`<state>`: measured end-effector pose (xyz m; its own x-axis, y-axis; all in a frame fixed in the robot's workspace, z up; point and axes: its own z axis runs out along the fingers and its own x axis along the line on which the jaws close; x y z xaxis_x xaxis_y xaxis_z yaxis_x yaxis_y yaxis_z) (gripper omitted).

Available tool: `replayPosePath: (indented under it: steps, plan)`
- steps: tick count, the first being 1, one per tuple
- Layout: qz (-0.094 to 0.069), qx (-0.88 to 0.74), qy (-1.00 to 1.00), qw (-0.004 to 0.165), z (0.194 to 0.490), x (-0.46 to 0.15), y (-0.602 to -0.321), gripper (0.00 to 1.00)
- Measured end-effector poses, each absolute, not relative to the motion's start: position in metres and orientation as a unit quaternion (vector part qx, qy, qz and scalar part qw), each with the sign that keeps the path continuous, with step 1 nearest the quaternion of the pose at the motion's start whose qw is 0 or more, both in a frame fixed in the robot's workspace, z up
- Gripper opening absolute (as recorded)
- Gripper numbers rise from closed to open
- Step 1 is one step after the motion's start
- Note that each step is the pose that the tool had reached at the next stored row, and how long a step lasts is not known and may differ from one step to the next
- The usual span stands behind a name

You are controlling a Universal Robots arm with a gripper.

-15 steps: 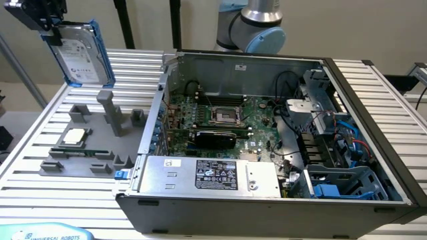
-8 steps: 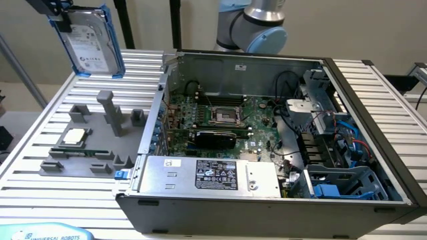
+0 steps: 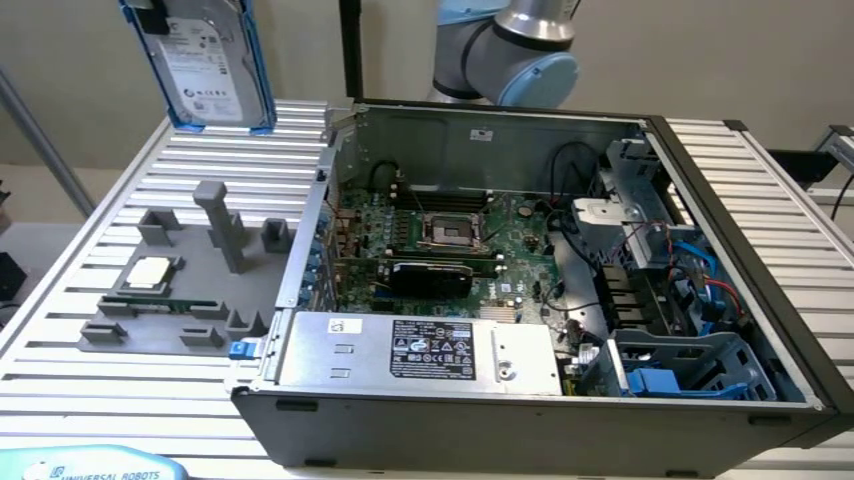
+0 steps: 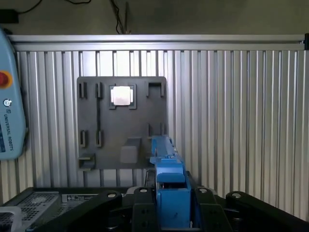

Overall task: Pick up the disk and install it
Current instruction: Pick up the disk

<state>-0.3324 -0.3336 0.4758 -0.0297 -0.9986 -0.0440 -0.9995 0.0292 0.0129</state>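
The disk (image 3: 207, 65), a silver-grey drive with a white label in a blue carrier, hangs upright in the air above the far corner of the slatted table, at the exterior view's left. In the wrist view the disk (image 4: 169, 179) shows edge-on as a blue strip. My gripper (image 4: 171, 210) is shut on it, with a black finger (image 4: 142, 210) on each side. Below the disk lies the grey fixture plate (image 4: 120, 125).
The open computer case (image 3: 534, 250) takes up the exterior view's right, with a silver power supply box (image 3: 414, 350) and a blue drive bay (image 3: 694, 370) at its near end. The fixture plate (image 3: 160, 290) carries a small square chip (image 3: 150, 270). A teach pendant (image 3: 94, 465) lies at the near edge.
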Motion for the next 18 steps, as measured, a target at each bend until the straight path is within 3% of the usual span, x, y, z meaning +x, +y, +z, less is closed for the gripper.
replayPosePath:
  steps: [8,18]
  plan:
    - [0.023,-0.696,0.717,0.014,0.505,-0.296,-0.339,0.33]
    - [0.024,-0.696,0.717,0.014,0.513,-0.25,-0.355,0.33]
